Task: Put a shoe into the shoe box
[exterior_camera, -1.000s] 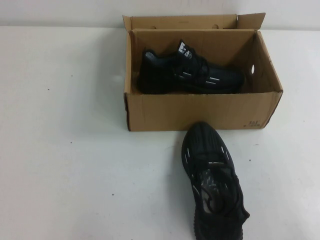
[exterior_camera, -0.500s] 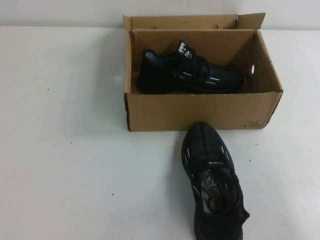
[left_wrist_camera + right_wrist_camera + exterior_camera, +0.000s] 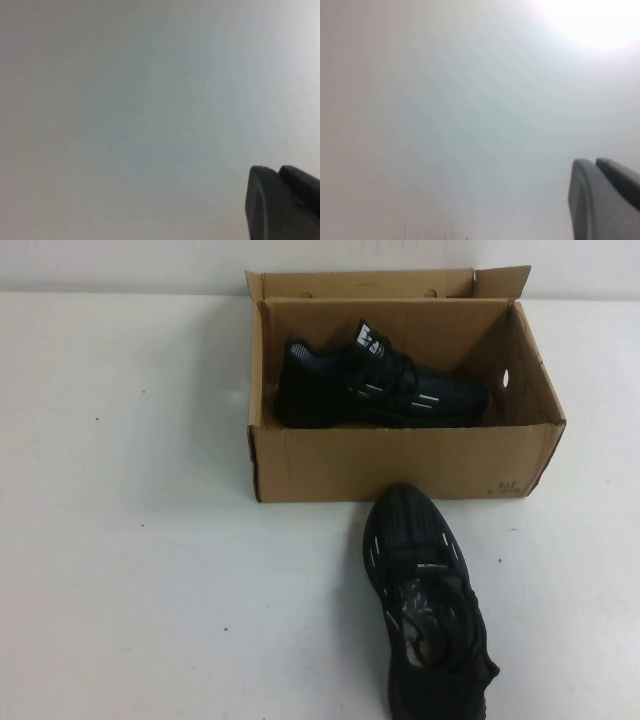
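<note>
The shoe (image 3: 425,605), a black knit sneaker with silver-white dashes and crumpled paper in its opening, lies on the white table just in front of the shoe box, toe toward the box. The shoe box (image 3: 400,460), brown open cardboard, stands at the back middle. Its near-identical black mate (image 3: 375,385) lies inside on its side, showing a white-marked tongue tag. Neither arm shows in the high view. My left gripper (image 3: 277,170) is shut and empty over bare table. My right gripper (image 3: 595,162) is shut and empty over bare table. Neither wrist view shows the shoe or the box.
The white table (image 3: 130,540) stretches wide to the left of the box and the shoe. A pale wall runs along the table's back edge behind the box. A round hole (image 3: 505,377) shows in the box's right wall.
</note>
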You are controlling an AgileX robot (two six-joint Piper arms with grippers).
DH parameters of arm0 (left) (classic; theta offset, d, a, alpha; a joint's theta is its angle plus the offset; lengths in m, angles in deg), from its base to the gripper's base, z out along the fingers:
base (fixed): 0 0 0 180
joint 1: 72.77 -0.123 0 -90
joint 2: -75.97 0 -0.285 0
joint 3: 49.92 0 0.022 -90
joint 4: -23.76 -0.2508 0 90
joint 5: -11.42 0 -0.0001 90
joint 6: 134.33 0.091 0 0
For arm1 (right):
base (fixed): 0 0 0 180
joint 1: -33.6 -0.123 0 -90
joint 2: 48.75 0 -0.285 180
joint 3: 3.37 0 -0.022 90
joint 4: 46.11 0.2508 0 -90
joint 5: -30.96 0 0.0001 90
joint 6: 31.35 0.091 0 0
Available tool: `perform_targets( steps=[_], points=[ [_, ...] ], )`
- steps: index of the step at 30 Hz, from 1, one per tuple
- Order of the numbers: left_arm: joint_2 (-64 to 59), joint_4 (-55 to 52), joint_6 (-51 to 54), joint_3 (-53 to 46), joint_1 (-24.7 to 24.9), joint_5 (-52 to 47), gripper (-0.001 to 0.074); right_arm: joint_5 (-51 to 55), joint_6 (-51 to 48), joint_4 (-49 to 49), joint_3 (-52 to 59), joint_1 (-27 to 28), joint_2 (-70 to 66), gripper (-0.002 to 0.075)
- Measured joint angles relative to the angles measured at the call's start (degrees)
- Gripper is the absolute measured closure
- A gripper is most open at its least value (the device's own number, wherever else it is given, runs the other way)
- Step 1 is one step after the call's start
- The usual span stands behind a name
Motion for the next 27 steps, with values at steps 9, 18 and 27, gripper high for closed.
perform_targets(
  steps=[9, 18, 27],
  points=[
    [0.0, 4.07, -3.28, 0.0, 0.0, 7.57, 0.0734, -16.74, 6.31, 0.1, 0.0, 0.0, 0.0, 0.0743],
    [0.07, 4.43, -7.29, 15.83, 0.0, 2.57, 0.0734, -9.2, 10.59, -0.01, -13.64, 0.0, 0.44, 0.0743],
    [-15.88, 4.43, -11.12, 31.92, 0.0, -26.68, 0.0733, 30.28, 17.5, 0.1, -30.62, 0.0, -9.13, 0.0743]
  ],
)
